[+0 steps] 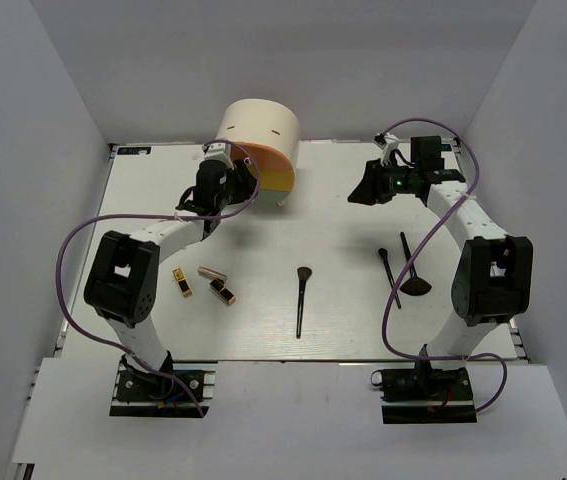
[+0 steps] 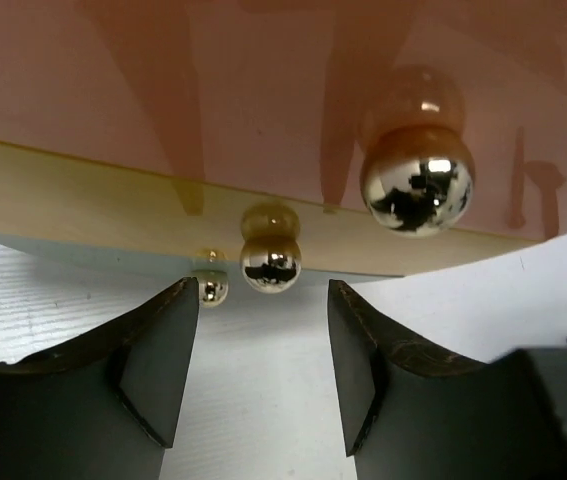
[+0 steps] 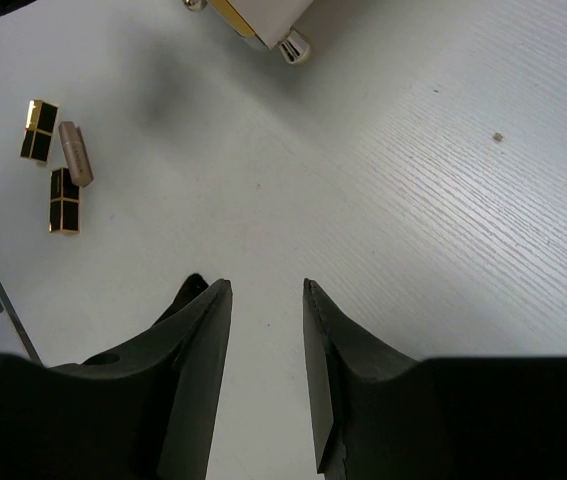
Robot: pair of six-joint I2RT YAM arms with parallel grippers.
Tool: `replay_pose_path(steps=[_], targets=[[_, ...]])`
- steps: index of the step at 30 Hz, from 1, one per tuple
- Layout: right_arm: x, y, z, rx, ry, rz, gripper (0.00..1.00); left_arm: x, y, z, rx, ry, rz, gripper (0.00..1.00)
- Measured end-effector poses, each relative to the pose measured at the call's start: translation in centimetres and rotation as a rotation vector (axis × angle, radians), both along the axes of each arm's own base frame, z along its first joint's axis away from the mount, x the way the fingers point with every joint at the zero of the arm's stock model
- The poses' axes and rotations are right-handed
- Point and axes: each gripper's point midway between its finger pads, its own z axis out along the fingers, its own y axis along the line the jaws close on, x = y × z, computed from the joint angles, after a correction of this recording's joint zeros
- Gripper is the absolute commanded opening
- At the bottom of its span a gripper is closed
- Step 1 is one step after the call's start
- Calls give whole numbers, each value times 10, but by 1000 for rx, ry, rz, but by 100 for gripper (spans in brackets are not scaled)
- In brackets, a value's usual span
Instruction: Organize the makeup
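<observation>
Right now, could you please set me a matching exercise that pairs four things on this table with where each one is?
Things:
1. fan brush
2. rose-gold lipstick
3. left tool
4. long brush

Places:
A. facing the gold knobs of the cream box, jaws apart
B. alone near the middle of the table
C. on the right side, beside a thinner brush
D. on the left side, next to the gold-black lipsticks

Pairs: 1-C, 2-D, 3-A, 4-B
</observation>
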Motion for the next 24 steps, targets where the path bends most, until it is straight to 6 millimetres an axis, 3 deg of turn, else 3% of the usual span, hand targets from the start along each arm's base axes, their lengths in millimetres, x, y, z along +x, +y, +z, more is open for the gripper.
replay_pose_path(steps=[5, 9, 15, 24], targets=[[1, -2, 0, -1, 0, -5, 42, 7, 3, 2, 1, -22, 29, 60], [1, -2, 0, -1, 0, -6, 41, 13, 1, -2, -1, -19, 31, 44], [2, -4, 0, -2, -1, -10, 41, 17, -3, -1, -8, -25, 22, 37], [2, -5, -1, -5, -1, -12, 43, 15, -4, -2, -15, -30, 14, 19]])
